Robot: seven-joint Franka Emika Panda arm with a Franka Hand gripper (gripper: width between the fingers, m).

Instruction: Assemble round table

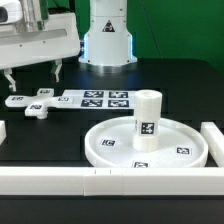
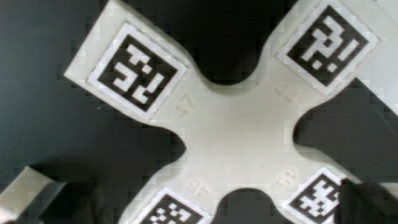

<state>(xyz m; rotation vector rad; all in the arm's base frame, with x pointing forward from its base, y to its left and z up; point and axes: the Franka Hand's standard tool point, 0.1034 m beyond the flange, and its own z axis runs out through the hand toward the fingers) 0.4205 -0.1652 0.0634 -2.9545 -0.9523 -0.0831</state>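
Nearest the lens: long white bar (image 1: 60, 182), lying across 6 o'clock of the exterior view.

Round disc (image 1: 180, 150), rimmed, flat on the black table at 5 o'clock, just behind the bar.

Gripper (image 1: 33, 80) at 10 o'clock, hanging above the table. Jaws spread wide, nothing between them.

Marker board (image 1: 95, 98), flat, at 11 o'clock from the disc.

Leg (image 1: 146, 120), short thick cylinder, upright on the disc near its middle, tag facing the lens.

Cross-shaped foot (image 1: 38, 104), at 9 o'clock, flat on the table just beside the marker board's end. Cannot tell if they touch.

Key relation: the foot lies at 6 o'clock from the jaws in the exterior view, apart from them, with air between. As a cross it has no single long axis. Its four arms run diagonally across the wrist view, hub near frame centre.

Judgement: next move is a descent onto the foot, and the fingers should close across the narrow hub rather than an arm's length.

Views differ. Exterior shows the height gap, plus disc and leg well apart at 4 o'clock from the foot. Wrist shows only the foot's tags and arm angles, with a fingertip (image 2: 32, 198) at each bottom corner.
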